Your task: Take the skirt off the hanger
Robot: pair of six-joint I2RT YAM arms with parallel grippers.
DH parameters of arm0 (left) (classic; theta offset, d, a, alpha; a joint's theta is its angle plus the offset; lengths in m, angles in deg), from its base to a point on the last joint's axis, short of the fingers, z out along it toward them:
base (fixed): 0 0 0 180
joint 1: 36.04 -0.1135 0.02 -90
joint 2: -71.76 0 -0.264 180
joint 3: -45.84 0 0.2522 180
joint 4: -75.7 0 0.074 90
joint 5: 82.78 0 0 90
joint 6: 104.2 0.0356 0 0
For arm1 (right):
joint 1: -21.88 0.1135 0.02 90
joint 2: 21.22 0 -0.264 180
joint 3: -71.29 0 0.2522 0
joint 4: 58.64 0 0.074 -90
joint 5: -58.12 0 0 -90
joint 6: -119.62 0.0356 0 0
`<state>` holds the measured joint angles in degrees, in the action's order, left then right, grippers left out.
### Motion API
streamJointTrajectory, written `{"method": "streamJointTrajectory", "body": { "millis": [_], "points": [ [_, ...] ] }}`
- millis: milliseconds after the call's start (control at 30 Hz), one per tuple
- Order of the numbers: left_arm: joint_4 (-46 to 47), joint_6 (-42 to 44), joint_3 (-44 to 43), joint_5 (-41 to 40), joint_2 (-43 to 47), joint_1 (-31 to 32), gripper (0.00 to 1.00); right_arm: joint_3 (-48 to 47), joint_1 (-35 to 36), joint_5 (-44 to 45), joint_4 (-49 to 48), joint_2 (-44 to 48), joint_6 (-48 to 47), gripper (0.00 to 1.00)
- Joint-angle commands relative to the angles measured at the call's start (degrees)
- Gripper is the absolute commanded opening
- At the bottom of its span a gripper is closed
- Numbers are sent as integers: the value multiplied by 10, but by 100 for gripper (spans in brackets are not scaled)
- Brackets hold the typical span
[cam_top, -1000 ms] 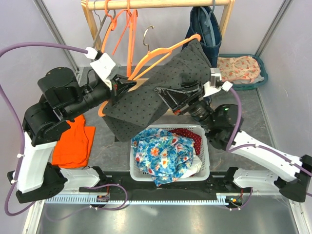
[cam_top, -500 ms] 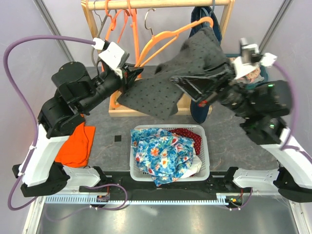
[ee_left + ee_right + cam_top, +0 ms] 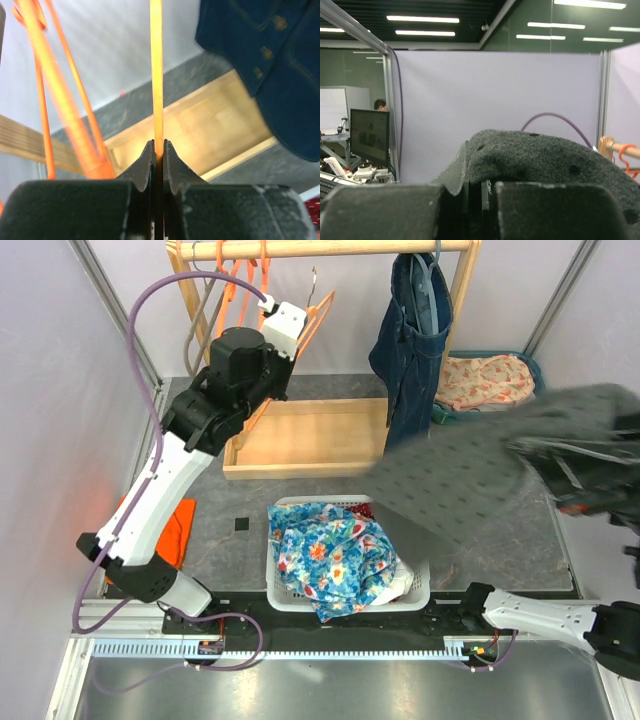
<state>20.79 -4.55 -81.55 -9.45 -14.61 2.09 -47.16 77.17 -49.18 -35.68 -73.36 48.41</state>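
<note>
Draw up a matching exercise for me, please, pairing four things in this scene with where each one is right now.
Things:
1. grey dotted skirt
2. orange hanger
3. denim garment
4. blue floral cloth

Places:
A. hanging at the right end of the wooden rail, no gripper on it
B. in the white basket
C. clamped in the left gripper
D. gripped by the right gripper

Pairs: 1-D, 2-C, 3-A, 4-B
</note>
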Motion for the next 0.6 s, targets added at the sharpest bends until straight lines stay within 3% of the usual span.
{"method": "streamJointTrajectory", "body": {
  "millis": [0,233,567],
  "points": [
    [24,-13,-26,-14,2,-5,2,-19,3,-5,-22,7,-24,0],
    [25,-16,-85,-16,-23,-5,2,39,3,23,-15,13,-21,0],
    [41,-13,-42,-14,10,-12,2,86,3,55,-9,20,-12,0]
  ]
}}
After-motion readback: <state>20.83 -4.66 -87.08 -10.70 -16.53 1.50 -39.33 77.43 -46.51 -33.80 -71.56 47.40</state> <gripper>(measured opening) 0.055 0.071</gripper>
